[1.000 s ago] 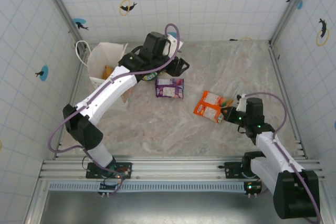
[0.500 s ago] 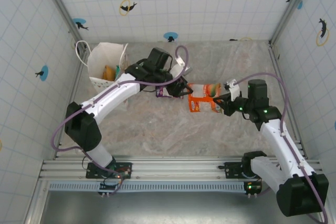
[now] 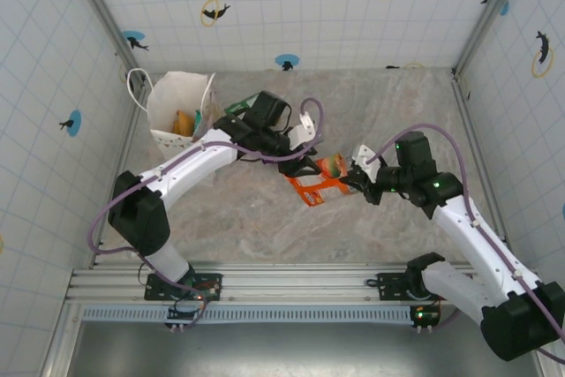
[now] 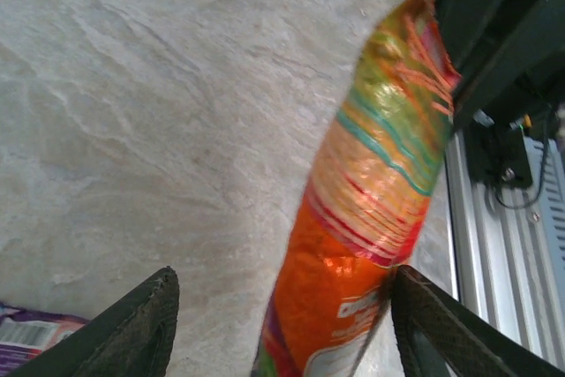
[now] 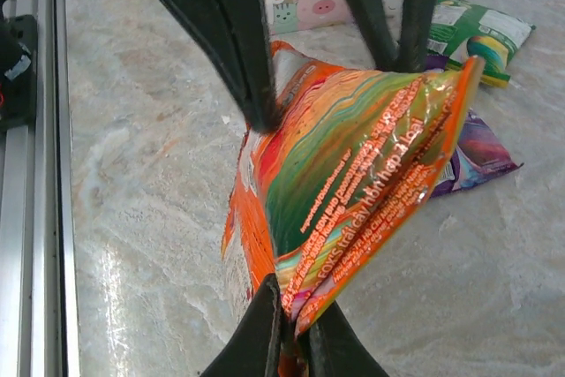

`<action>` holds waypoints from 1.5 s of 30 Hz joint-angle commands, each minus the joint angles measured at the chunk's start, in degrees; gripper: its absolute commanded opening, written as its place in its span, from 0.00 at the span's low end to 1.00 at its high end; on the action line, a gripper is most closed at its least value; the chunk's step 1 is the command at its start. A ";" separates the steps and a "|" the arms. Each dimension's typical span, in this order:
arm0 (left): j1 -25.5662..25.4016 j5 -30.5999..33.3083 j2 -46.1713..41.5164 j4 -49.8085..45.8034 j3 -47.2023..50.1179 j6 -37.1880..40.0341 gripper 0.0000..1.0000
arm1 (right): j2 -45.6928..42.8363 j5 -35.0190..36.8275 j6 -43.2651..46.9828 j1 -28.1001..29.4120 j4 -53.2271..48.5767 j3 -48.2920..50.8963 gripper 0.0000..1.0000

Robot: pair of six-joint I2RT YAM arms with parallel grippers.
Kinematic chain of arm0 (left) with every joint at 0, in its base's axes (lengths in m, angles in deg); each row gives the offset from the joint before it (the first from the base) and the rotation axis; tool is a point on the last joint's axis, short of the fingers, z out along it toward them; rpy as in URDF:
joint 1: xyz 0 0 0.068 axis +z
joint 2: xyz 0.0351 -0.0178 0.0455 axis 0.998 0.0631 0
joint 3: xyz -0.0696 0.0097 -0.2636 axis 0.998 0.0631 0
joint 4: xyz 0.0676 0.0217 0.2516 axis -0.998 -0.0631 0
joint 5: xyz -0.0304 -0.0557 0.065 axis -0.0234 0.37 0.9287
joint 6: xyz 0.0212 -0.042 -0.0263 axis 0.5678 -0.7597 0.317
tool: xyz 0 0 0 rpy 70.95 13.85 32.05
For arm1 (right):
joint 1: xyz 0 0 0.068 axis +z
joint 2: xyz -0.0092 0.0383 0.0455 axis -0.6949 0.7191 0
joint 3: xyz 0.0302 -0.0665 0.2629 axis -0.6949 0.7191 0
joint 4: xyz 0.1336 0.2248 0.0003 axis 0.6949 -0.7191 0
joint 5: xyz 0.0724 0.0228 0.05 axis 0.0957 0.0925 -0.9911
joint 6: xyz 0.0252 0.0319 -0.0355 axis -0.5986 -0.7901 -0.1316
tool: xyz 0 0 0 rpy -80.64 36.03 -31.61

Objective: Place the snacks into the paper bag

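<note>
An orange-red striped snack packet [image 3: 311, 187] hangs above the table's middle, pinched by one sealed edge in my shut right gripper [image 3: 351, 181]. The right wrist view shows that gripper [image 5: 296, 302] clamped on the packet [image 5: 353, 174]. My left gripper [image 3: 309, 168] is open and straddles the packet's other end. In the left wrist view the packet [image 4: 371, 218] sits between that gripper's [image 4: 282, 273] jaws, against the right finger [image 4: 441, 324], with a gap on the left. The white paper bag [image 3: 168, 139] stands at the far left with a yellow snack [image 3: 183, 121] inside.
A purple packet [image 5: 481, 152] and a green-white packet [image 5: 477, 37] lie on the marble table beyond the held one. The purple packet's corner [image 4: 26, 337] shows under the left wrist. A pale surface printed with cartoon pigs [image 5: 300, 2] stands behind. Tiled walls enclose the table.
My right gripper has lifted the orange-red packet off the table and carried it left. My left gripper has come down a little to the packet and now straddles it.
</note>
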 commanded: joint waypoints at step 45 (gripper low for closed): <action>5.27 35.72 -8.46 1.06 -23.32 -15.82 0.00 | -5.96 30.18 -46.72 11.67 38.00 15.79 0.53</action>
